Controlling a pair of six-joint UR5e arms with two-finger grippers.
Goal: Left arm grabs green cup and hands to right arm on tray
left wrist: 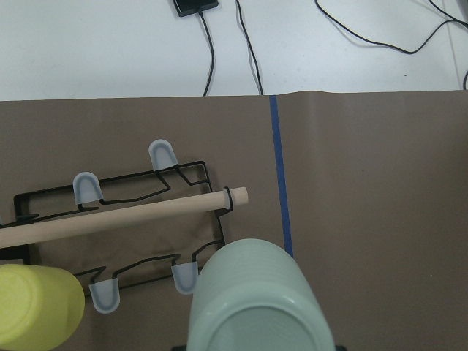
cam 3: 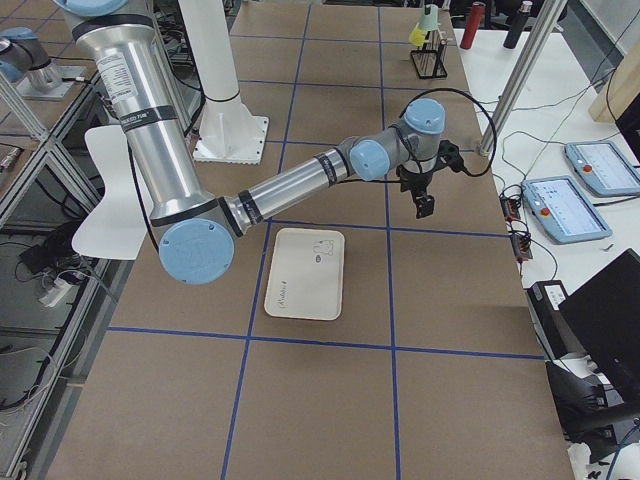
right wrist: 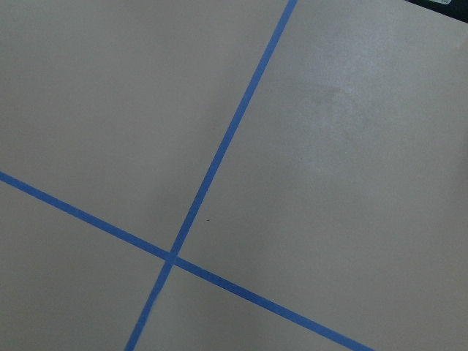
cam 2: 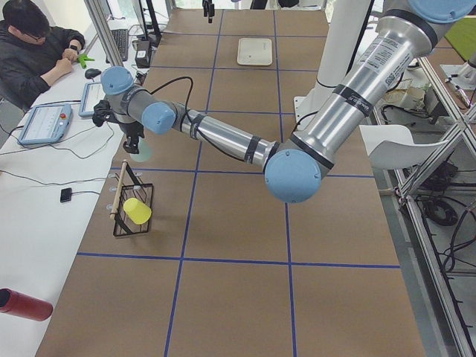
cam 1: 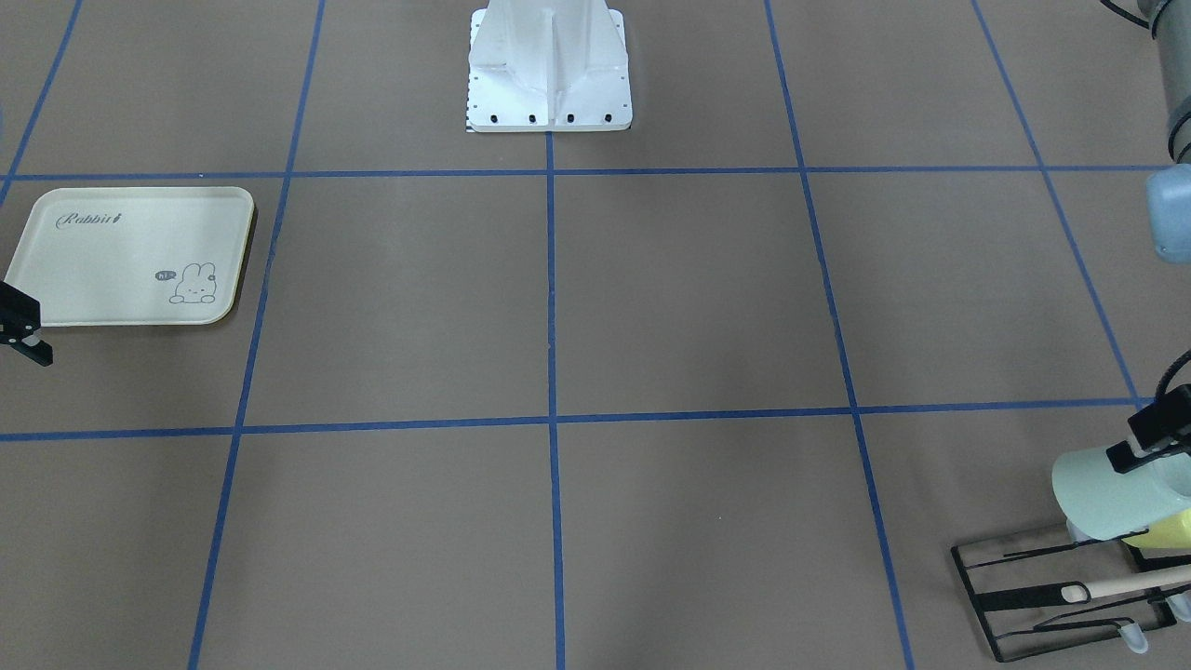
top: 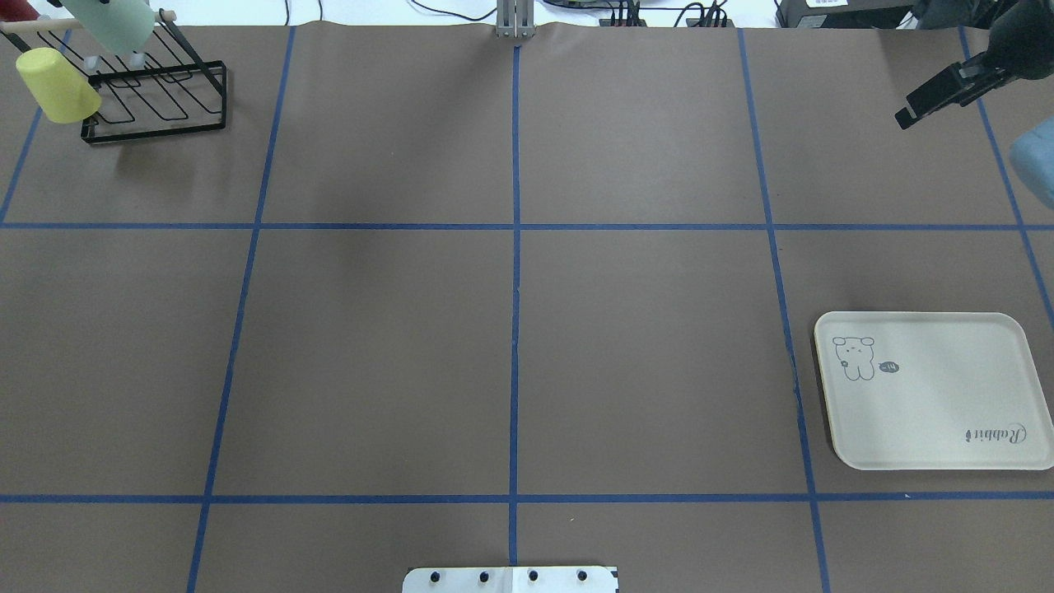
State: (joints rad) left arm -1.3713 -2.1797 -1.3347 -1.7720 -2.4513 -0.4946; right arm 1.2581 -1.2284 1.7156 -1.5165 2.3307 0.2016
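Note:
The pale green cup (cam 1: 1107, 498) is held by my left gripper (cam 1: 1140, 448), upside down in the air over the black wire rack (cam 1: 1023, 596). It also shows in the overhead view (top: 115, 23) and fills the bottom of the left wrist view (left wrist: 256, 300). The cream tray (top: 930, 395) with the rabbit drawing lies flat and bare on the robot's right side (cam 1: 130, 256). My right gripper (top: 939, 97) hangs above the table beyond the tray, holding nothing. I cannot tell whether its jaws are open.
A yellow cup (top: 58, 86) sits tilted on the rack (top: 156, 91), which carries a wooden rod (left wrist: 124, 216). The robot's white base (cam 1: 549, 65) stands at the table's middle edge. An operator (cam 2: 33, 44) sits beside the table; a red bottle (cam 2: 22, 305) stands there.

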